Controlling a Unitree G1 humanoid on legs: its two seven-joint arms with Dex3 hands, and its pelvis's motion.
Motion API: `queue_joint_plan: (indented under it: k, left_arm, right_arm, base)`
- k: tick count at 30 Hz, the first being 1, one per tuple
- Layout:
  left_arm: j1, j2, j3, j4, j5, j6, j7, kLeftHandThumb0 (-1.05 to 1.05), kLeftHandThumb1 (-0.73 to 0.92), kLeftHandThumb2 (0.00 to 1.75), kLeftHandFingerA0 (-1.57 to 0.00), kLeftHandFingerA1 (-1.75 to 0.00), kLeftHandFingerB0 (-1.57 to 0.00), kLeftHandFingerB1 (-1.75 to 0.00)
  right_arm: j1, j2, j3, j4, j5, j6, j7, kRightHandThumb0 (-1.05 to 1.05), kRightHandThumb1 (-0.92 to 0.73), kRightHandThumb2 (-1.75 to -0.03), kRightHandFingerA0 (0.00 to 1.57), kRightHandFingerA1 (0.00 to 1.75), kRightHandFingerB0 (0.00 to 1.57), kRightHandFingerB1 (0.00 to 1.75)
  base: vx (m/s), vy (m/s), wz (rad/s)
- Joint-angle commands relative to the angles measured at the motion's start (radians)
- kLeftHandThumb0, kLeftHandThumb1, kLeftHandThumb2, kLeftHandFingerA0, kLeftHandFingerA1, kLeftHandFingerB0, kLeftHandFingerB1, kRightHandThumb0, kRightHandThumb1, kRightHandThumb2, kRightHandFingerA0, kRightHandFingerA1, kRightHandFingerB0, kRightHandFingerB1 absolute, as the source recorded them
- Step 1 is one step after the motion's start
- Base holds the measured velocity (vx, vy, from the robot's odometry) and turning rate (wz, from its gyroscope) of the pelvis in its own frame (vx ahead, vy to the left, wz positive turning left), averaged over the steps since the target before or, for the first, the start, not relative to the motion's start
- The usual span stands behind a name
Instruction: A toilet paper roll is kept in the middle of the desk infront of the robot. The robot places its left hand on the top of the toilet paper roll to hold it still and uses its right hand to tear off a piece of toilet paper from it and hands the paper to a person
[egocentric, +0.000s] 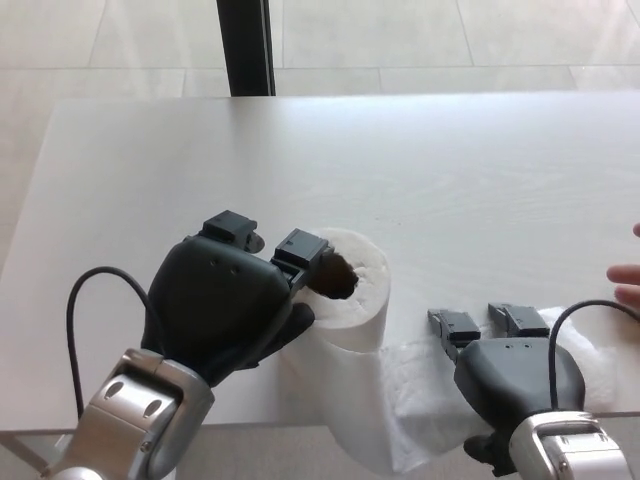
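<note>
Plainly, the toilet paper roll (352, 300) stands upright near the front edge of the desk (330, 160), with the left hand (225, 305) draped over its near-left side, fingers resting on the top rim beside the brown core rather than squarely across it. The right hand (500, 360) lies flat, palm down, on the loose paper tail (420, 385) that trails from the roll's base, its two fingers extended and apart, pinching nothing. If it pulls from this pose, the sheet may simply slide out from under the palm, or the roll may tip or unwind toward the right because the left hand's hold is off-centre. A person's fingertips (628, 280) wait at the right edge.
</note>
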Motion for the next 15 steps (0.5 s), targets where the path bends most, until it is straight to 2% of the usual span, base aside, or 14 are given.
queue_joint_plan:
  k: [1,2,3,4,5,6,7,8,9,12,13,14,15]
  left_arm:
    - [0.023,0.027,0.011,0.033,0.004,-0.022,-0.035,-0.46,0.57,1.02,-0.48,-0.71,-0.40,-0.62]
    - [0.022,0.027,0.016,0.036,0.000,-0.027,-0.027,-0.46,0.56,1.01,-0.49,-0.72,-0.41,-0.63]
    - [0.022,0.027,0.017,0.036,0.000,-0.029,-0.027,-0.46,0.56,1.01,-0.49,-0.72,-0.41,-0.63]
    - [0.024,0.024,0.019,0.039,-0.003,-0.031,-0.025,-0.46,0.57,1.02,-0.48,-0.71,-0.40,-0.63]
    - [0.026,0.023,0.019,0.035,-0.005,-0.029,-0.036,-0.47,0.78,0.64,-0.45,-0.69,-0.46,-0.57]
    - [0.026,0.023,0.019,0.030,0.000,-0.026,-0.047,-0.47,0.78,0.63,-0.45,-0.69,-0.46,-0.57]
    - [0.027,0.025,0.018,0.029,0.002,-0.028,-0.046,-0.47,0.78,0.64,-0.45,-0.68,-0.47,-0.57]
    - [0.028,0.026,0.019,0.027,0.002,-0.028,-0.046,-0.47,0.78,0.64,-0.45,-0.68,-0.47,-0.57]
    - [0.028,0.026,0.019,0.026,0.004,-0.026,-0.048,-0.48,0.78,0.64,-0.45,-0.68,-0.47,-0.56]
    - [0.030,0.021,0.020,0.017,0.000,-0.020,-0.060,-0.47,0.78,0.64,-0.45,-0.68,-0.46,-0.56]
    - [0.027,0.023,0.020,0.025,0.002,-0.025,-0.047,-0.46,0.56,1.01,-0.47,-0.71,-0.39,-0.62]
    - [0.026,0.022,0.021,0.025,0.002,-0.024,-0.046,-0.46,0.56,1.01,-0.47,-0.71,-0.39,-0.62]
    - [0.026,0.024,0.021,0.022,0.000,-0.021,-0.063,-0.47,0.78,0.64,-0.44,-0.67,-0.45,-0.55]
  right_arm:
    - [0.103,0.019,-0.034,0.100,-0.072,-0.070,-0.065,-0.23,-0.36,-0.66,0.25,0.88,0.18,0.42]
    - [0.123,0.015,-0.045,0.124,-0.105,-0.116,-0.129,-0.28,-0.40,-0.65,0.54,1.22,0.27,0.43]
    - [0.129,0.019,-0.053,0.128,-0.114,-0.125,-0.128,-0.28,-0.40,-0.65,0.54,1.22,0.27,0.43]
    - [0.149,0.023,-0.069,0.154,-0.132,-0.159,-0.184,-0.25,-0.43,-0.65,0.78,1.33,0.37,0.41]
    - [0.172,0.022,-0.085,0.189,-0.145,-0.209,-0.285,-0.24,-0.52,-0.70,1.01,1.64,0.52,0.49]
    - [0.203,0.030,-0.122,0.219,-0.138,-0.272,-0.383,-0.28,-0.61,-0.68,1.02,1.71,0.65,0.53]
    - [0.210,0.028,-0.133,0.232,-0.134,-0.295,-0.404,-0.37,-0.62,-0.60,1.03,1.74,0.84,0.61]
    - [0.213,0.031,-0.138,0.236,-0.137,-0.303,-0.409,-0.37,-0.62,-0.60,1.03,1.74,0.84,0.61]
    - [0.219,0.031,-0.148,0.243,-0.138,-0.322,-0.417,-0.42,-0.63,-0.59,1.04,1.75,0.93,0.65]
    - [0.238,0.026,-0.177,0.258,-0.142,-0.379,-0.460,-0.47,-0.60,-0.58,1.06,1.75,0.96,0.67]
    - [0.238,0.038,-0.188,0.293,-0.152,-0.412,-0.531,-0.47,-0.68,-0.60,1.03,1.75,0.91,0.73]
    - [0.239,0.040,-0.194,0.296,-0.155,-0.419,-0.532,-0.47,-0.68,-0.60,1.03,1.75,0.91,0.73]
    - [0.246,0.047,-0.216,0.302,-0.127,-0.471,-0.561,-0.40,-0.71,-0.68,0.96,1.75,0.84,0.91]
  base:
    - [0.00,0.000,0.00]
    - [0.00,0.000,0.00]
    - [0.00,0.000,0.00]
    - [0.00,0.000,0.00]
    - [0.00,0.000,0.00]
    - [0.00,0.000,0.00]
    - [0.00,0.000,0.00]
    - [0.00,0.000,0.00]
    - [0.00,0.000,0.00]
    - [0.00,0.000,0.00]
    - [0.00,0.000,0.00]
    - [0.00,0.000,0.00]
    - [0.00,0.000,0.00]
